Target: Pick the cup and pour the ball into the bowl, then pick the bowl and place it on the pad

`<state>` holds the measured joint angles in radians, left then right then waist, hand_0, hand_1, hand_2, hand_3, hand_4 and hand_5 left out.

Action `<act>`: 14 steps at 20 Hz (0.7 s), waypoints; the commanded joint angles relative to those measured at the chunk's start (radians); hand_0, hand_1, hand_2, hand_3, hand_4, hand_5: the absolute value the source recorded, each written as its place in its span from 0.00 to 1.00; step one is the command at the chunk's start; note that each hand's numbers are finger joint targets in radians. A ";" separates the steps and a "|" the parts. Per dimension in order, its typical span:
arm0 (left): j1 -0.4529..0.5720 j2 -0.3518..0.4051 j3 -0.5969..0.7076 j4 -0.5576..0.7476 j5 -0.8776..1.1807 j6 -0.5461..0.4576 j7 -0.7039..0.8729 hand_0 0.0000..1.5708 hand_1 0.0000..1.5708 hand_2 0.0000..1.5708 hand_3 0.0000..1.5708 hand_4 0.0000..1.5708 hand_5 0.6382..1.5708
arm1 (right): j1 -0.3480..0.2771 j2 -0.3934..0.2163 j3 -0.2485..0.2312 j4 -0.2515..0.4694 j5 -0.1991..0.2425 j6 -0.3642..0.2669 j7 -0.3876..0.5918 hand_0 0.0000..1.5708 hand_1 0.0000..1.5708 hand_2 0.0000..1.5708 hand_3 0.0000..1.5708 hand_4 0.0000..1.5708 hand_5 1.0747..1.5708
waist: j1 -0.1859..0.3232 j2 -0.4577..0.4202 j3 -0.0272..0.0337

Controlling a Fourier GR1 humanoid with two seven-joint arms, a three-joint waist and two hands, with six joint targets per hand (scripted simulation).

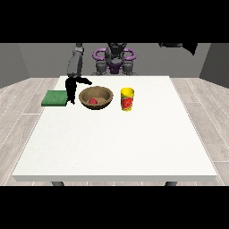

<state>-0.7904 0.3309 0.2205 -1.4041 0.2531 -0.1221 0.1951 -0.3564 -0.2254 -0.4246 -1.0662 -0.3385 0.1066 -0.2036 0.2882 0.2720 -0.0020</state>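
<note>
A brown wooden bowl (pixel 95 98) stands on the white table (pixel 116 143), left of centre at the back, with a red ball (pixel 93 101) inside it. A yellow cup (pixel 127 99) with a red label stands upright just right of the bowl. A green pad (pixel 54 98) lies flat to the bowl's left. The hand at the view's left (pixel 71 87) hangs between the pad and the bowl, fingers pointing down and thumb stretched towards the bowl's rim, holding nothing. At the view's upper right edge a dark shape, the other hand (pixel 179 45), is raised high and cut off.
The robot's torso (pixel 114 60) stands behind the table's far edge. A broad stretch of white table lies in front of the bowl and cup, towards the camera. Wood floor surrounds the table.
</note>
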 commanded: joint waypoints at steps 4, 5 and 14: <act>-0.024 0.190 0.169 0.095 0.159 -0.168 0.005 0.00 0.00 0.00 0.00 0.18 0.93 | -0.069 0.061 0.041 0.105 0.036 -0.035 -0.092 0.00 0.00 0.00 0.00 0.00 0.99 | -0.042 0.043 0.0023; -0.019 0.223 0.191 0.101 0.185 -0.193 0.025 0.00 0.00 0.00 0.00 0.18 0.93 | -0.065 0.023 0.024 0.145 0.013 0.023 -0.087 0.00 0.00 0.00 0.00 0.00 0.99 | -0.041 0.054 0.0026; 0.064 0.264 0.228 0.073 0.216 -0.197 0.021 0.00 0.00 0.00 0.00 0.16 0.92 | -0.160 0.060 0.050 0.348 0.064 -0.029 -0.216 0.00 0.00 0.00 0.00 0.00 1.00 | -0.054 0.040 0.0029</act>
<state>-0.7514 0.5656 0.4267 -1.3209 0.4435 -0.3075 0.1982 -0.4898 -0.1882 -0.3833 -0.8065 -0.2889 0.0916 -0.3737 0.2277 0.3123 -0.0044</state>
